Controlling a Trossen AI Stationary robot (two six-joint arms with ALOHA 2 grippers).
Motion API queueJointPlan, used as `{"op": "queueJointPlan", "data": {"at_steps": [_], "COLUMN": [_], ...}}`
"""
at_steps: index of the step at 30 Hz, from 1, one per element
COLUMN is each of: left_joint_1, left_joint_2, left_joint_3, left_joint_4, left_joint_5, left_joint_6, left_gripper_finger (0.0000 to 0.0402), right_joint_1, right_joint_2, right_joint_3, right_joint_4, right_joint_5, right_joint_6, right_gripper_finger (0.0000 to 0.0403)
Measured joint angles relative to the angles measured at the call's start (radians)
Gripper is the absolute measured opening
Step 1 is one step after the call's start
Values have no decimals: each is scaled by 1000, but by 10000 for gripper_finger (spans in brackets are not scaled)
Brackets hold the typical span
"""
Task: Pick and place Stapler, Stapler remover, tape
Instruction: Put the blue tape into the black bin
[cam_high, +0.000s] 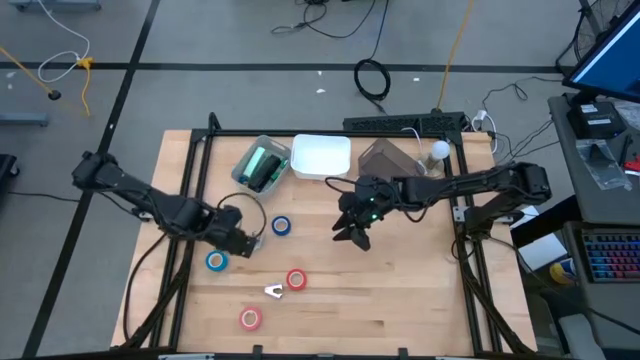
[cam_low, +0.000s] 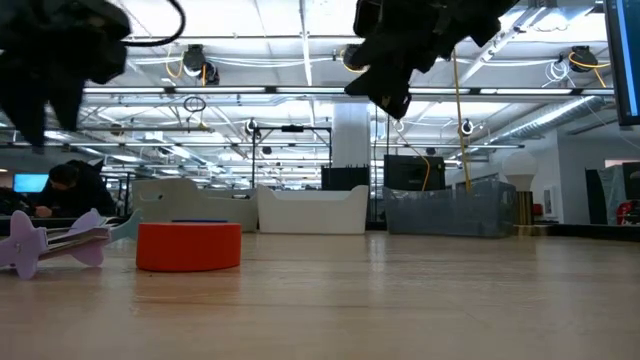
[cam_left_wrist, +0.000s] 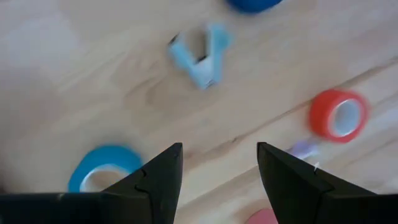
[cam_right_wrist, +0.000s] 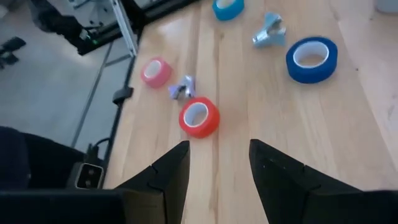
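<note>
Several tape rolls lie flat on the wooden table: a blue roll (cam_high: 282, 226), a light-blue roll (cam_high: 216, 262), a red roll (cam_high: 296, 279) and a pink roll (cam_high: 250, 318). A light-blue staple remover (cam_left_wrist: 202, 53) lies between the two blue rolls, and a purple one (cam_high: 274, 291) lies beside the red roll. A green stapler (cam_high: 262, 165) lies in a clear bin at the back. My left gripper (cam_left_wrist: 217, 146) hangs open, pointing down, above the table next to the light-blue roll (cam_left_wrist: 102, 171). My right gripper (cam_right_wrist: 219, 144) hovers open, right of the blue roll (cam_right_wrist: 311, 59).
A white tray (cam_high: 321, 156) and a brown box (cam_high: 385, 158) stand at the table's far edge beside the clear bin (cam_high: 245, 160). A white bulb-shaped thing (cam_high: 440, 150) stands at the far right. Bare wood lies on the table's right half (cam_high: 420, 290).
</note>
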Motion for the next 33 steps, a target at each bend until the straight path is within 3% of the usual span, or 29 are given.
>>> {"op": "queueJointPlan", "data": {"at_steps": [8, 15, 24, 33], "left_joint_1": [-175, -279, -318, -317], "left_joint_2": [1, 18, 19, 13], "left_joint_3": [-16, -82, -167, -300], "left_joint_4": [-43, -39, 8, 255], "left_joint_5": [1, 26, 72, 73], "left_joint_6": [-100, -197, -224, -188], "left_gripper_finger": [212, 212, 212, 212], "right_joint_1": [0, 0, 0, 0], "right_joint_2": [-155, -350, -599, -731], "right_joint_3": [-111, -246, -497, -660], "right_joint_4": [8, 49, 278, 441], "right_joint_5": [128, 153, 152, 152], "right_joint_6": [-3, -37, 28, 122], "right_gripper_finger": [162, 160, 160, 161]}}
